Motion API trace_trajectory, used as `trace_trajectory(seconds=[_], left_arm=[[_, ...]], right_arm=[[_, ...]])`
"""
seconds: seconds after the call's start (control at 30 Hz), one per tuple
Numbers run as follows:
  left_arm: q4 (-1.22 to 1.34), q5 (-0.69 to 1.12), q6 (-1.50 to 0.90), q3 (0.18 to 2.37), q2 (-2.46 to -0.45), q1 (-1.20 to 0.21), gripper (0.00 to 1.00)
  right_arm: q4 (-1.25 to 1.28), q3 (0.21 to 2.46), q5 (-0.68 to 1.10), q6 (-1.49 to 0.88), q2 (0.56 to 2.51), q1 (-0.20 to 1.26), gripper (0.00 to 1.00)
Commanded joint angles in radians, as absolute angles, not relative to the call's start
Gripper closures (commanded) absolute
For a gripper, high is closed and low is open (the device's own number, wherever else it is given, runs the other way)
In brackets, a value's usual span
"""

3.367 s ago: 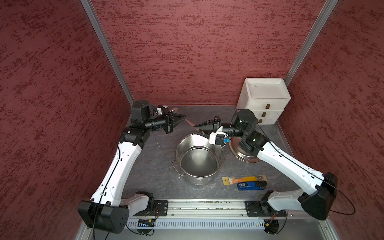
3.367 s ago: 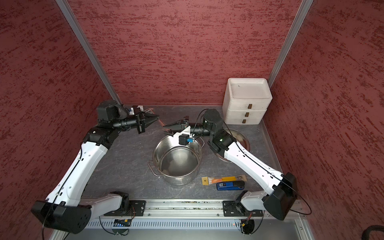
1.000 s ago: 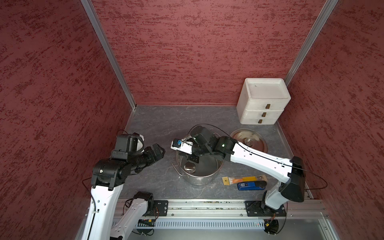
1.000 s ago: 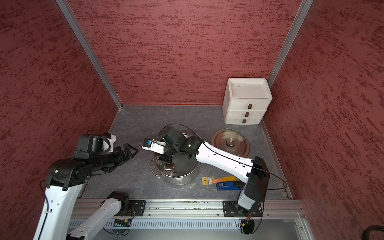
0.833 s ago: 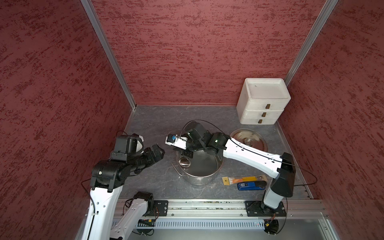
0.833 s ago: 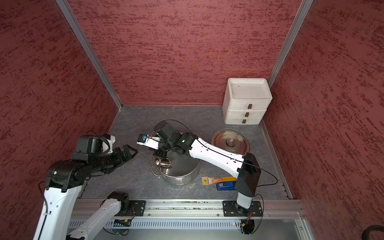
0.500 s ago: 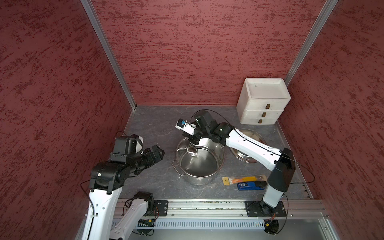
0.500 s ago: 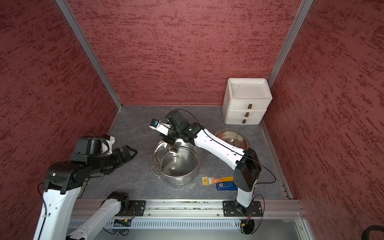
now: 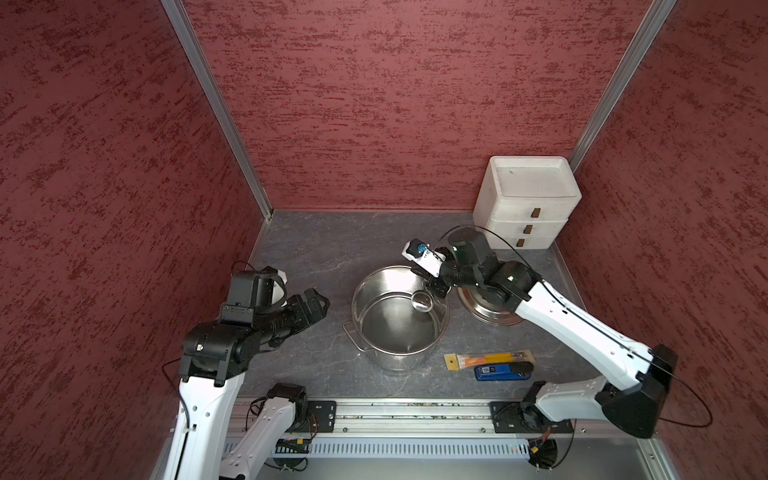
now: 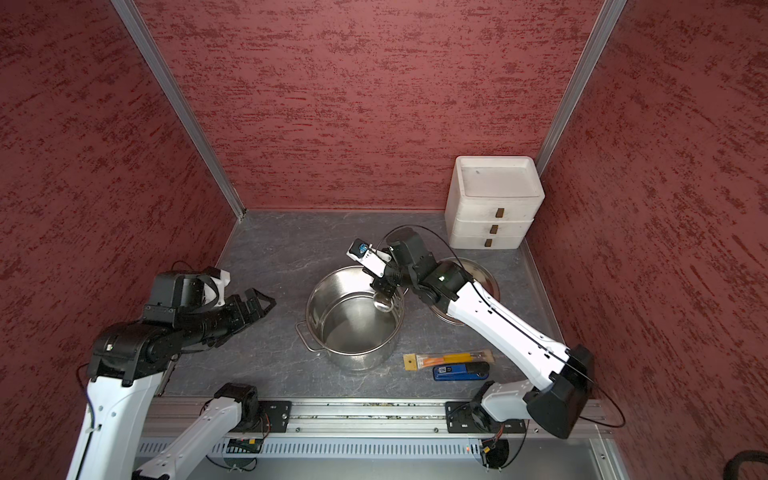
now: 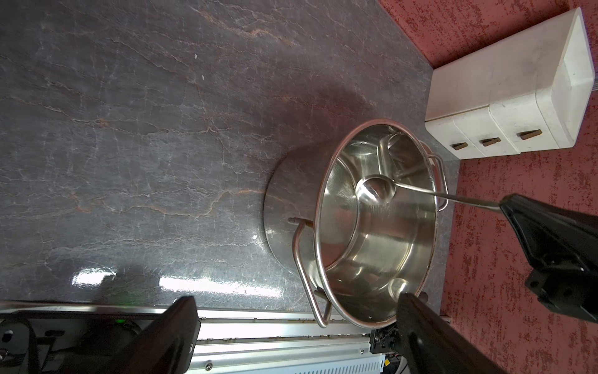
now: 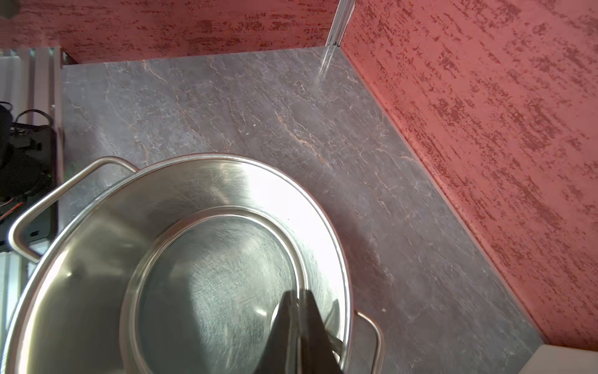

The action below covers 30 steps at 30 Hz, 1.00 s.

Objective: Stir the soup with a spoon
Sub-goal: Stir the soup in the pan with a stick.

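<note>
Robot lab booth w/ mock kitchen: red panel walls (image 9: pixel 395 104), alu rail (image 9: pixel 407 409), stone-look counter (image 9: pixel 324 249), pot (image 9: pixel 401 362)

Top views: bright, even, diffuse light; focus sharp, shadows faint and soft-edged. Pot (image 9: pixel 376 291) inner wall glares brightest toward 11 o'clock. Left wrist view: white specular streaks on table (image 11: pixel 129 129) beside the rail (image 11: pixel 275 325). Right wrist view: blown-out highlight on pot wall; right gripper (image 12: pixel 297 299) dark, soft, too near the lens for focus.

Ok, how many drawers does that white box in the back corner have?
3, stacked on the front of the white box: a top drawer, a middle drawer and a bottom drawer, each shut with a dark handle. None looks hidden.
</note>
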State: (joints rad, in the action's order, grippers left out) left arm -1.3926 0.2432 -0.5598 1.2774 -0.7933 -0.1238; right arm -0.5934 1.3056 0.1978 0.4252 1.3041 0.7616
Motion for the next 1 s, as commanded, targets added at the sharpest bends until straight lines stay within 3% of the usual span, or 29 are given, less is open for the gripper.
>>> trace_trajectory(seconds=[0.0, 0.2, 0.4, 0.63, 0.97], left_arm=[[-1.352, 0.235, -0.541, 1.29, -0.803, -0.126, 0.0], [-1.322, 0.224, -0.531, 1.3, -0.82, -0.124, 0.0], [-1.316, 0.216, -0.525, 1.312, -0.829, -0.125, 0.0], [-1.319, 0.208, -0.524, 1.308, -0.813, -0.125, 0.0], [-1.338, 0.21, -0.538, 1.307, -0.787, -0.125, 0.0]], right_arm=[[-0.632, 1.248, 0.265, 0.375, 1.218, 0.763, 1.0], [-0.641, 1.185, 0.353, 0.304, 1.119, 0.812, 1.0], [-0.594, 1.205, 0.362, 0.25, 1.141, 0.924, 1.0], [-0.497, 1.3, 0.346, 0.259, 1.318, 1.037, 1.0], [-0.495, 1.586, 0.306, 0.296, 1.64, 1.007, 1.0]])
